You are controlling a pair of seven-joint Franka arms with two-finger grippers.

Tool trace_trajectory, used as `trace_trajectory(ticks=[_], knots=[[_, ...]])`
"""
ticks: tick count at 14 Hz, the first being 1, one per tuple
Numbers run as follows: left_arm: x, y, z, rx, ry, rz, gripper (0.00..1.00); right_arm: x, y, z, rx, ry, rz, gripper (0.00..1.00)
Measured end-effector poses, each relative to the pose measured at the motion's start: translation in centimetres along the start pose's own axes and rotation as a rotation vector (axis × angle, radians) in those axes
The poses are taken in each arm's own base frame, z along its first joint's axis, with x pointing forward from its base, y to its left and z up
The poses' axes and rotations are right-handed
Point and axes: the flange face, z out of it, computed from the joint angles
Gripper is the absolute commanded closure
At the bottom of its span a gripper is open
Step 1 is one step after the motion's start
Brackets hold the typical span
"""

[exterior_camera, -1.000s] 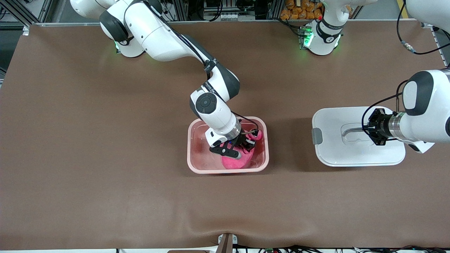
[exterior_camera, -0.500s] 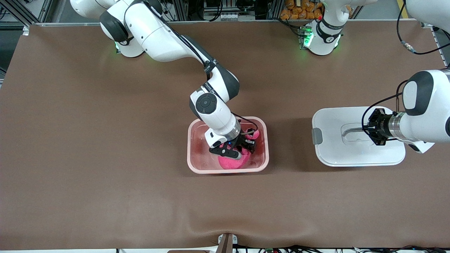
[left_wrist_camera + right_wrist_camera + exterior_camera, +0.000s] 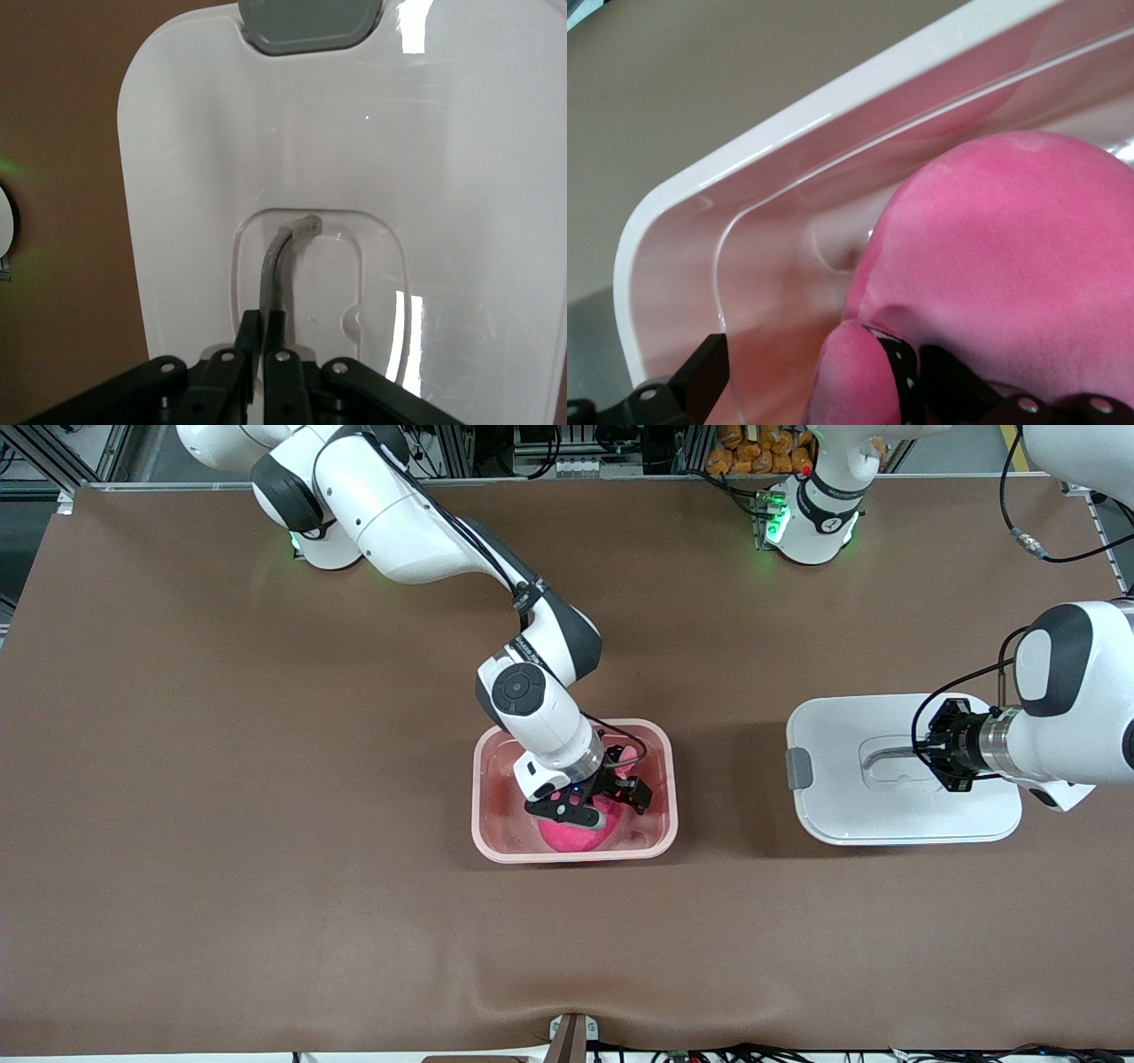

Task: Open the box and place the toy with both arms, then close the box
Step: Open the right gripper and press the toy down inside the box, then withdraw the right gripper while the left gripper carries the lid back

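The box [image 3: 483, 797], a pink translucent tub, stands uncovered mid-table. The hot-pink toy [image 3: 567, 837] lies inside it against the wall nearer the front camera. My right gripper [image 3: 602, 808] is down in the box just above the toy, open. In the right wrist view its fingers [image 3: 709, 363] stand wide apart with a lobe of the toy [image 3: 1010, 239] between them, inside the box rim [image 3: 788, 115]. The white lid [image 3: 842, 815] is toward the left arm's end. My left gripper [image 3: 921, 753] is shut on its grey handle [image 3: 276, 266].
A grey side clip [image 3: 799, 768] sits on the lid's edge that faces the box. Bare brown table lies between box and lid. Both arm bases [image 3: 811, 522] stand along the table edge farthest from the front camera.
My right gripper has opened and let go of the toy, which has settled lower in the box, slightly toward the right arm's end. The left arm and lid have not moved.
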Motion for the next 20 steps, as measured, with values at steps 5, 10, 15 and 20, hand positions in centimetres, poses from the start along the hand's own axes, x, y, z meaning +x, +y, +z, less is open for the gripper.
trace_trajectory(ticks=[5,10,15,20], knots=[[0.0,0.0,0.0,0.000,0.000,0.000,1.00,0.4,-0.2,-0.4,0.016,0.011,0.072,0.00],[0.0,0.0,0.0,0.000,0.000,0.000,1.00,0.7,-0.9,-1.2,0.042,0.017,0.176,0.00],[0.0,0.0,-0.1,-0.004,0.000,-0.001,1.00,-0.2,-2.6,-2.1,0.154,0.035,0.301,0.00],[-0.3,0.0,-1.5,-0.035,0.000,-0.030,1.00,-1.4,-3.4,-2.1,0.189,0.015,0.393,0.00]])
